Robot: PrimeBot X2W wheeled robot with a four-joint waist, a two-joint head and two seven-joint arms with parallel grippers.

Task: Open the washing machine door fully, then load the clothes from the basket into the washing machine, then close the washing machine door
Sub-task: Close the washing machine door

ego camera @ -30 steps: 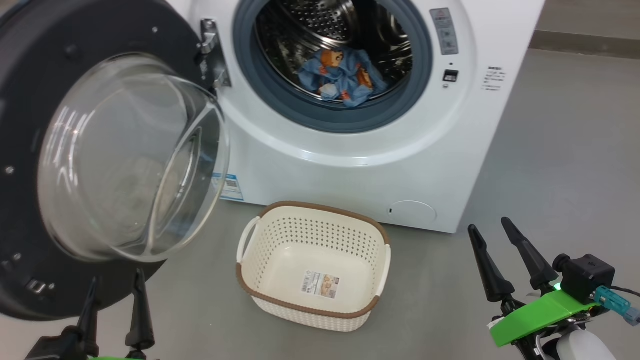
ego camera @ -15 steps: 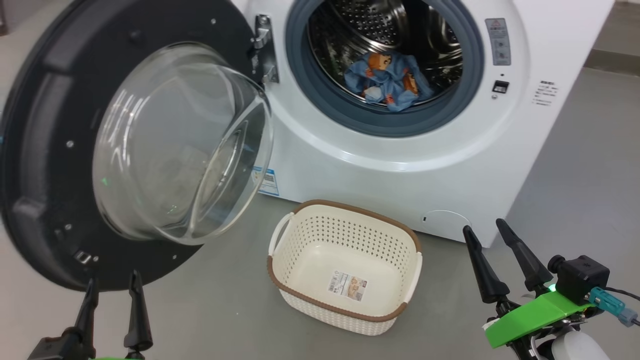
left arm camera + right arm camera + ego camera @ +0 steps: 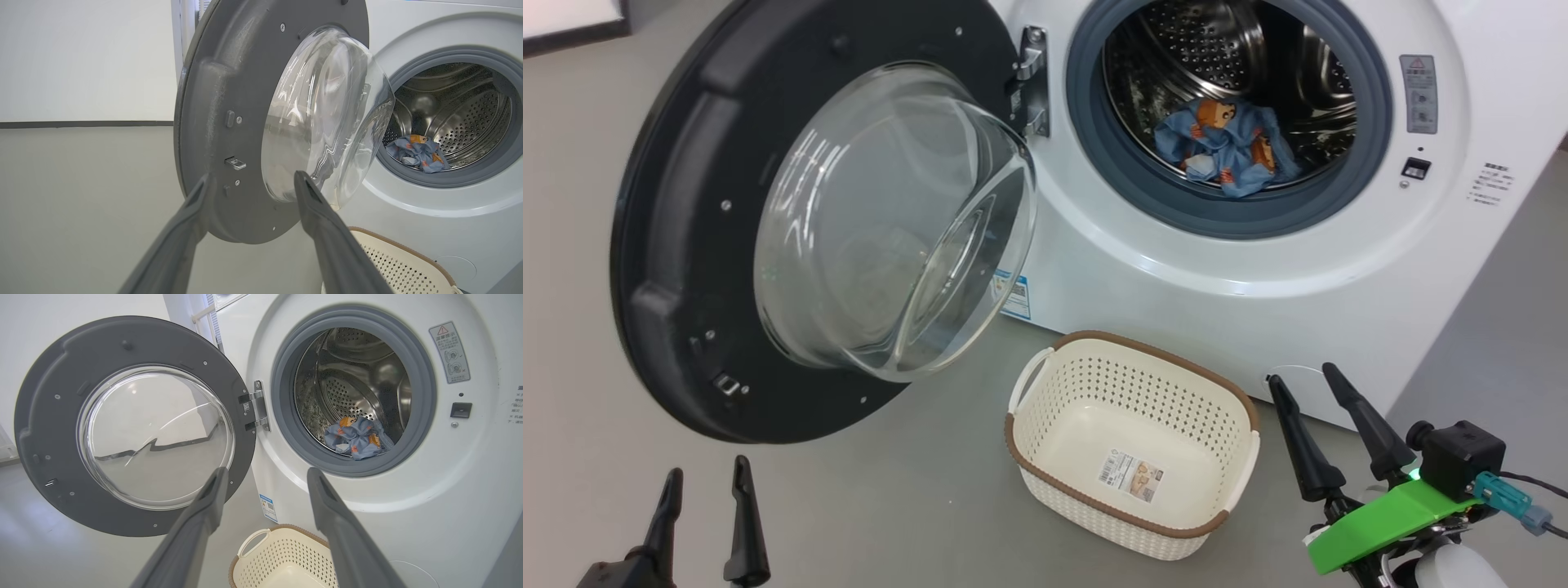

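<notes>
**A:** Where is the washing machine door (image 3: 841, 229) hanging?

**B:** It is standing wide open on its hinge (image 3: 1031, 82) at the left of the washing machine (image 3: 1176, 269). It is swung well out, so its dark inner face and bulging glass bowl are facing the head camera.

**A:** And the clothes?

**B:** The clothes (image 3: 1225, 151) are lying bunched at the bottom of the steel drum (image 3: 1217, 49), just behind the grey-blue gasket (image 3: 1241, 214). Blue cloth with orange-brown figures is showing, with a bit of white.

**A:** What about the basket?

**B:** The basket (image 3: 1143, 388) is sitting upright on the grey floor (image 3: 915, 506) just in front of the machine. It is below the drum's mouth and to the right of the door's lower edge. Its paper label (image 3: 1131, 474) is showing on its bare bottom.

**A:** How are the jaws standing?

**B:** The left jaws are hovering at the lower left of the head view with the fingers (image 3: 742, 523) spread wide and gripping nothing. They are pointing toward the door's lower rim and are apart from it. The right jaws are hovering at the lower right, just beside the basket's right end. Their fingers (image 3: 1303, 449) are also spread wide and gripping nothing. The tips are pointing up toward the machine's lower front, by the round white cap (image 3: 1298, 377).
</notes>
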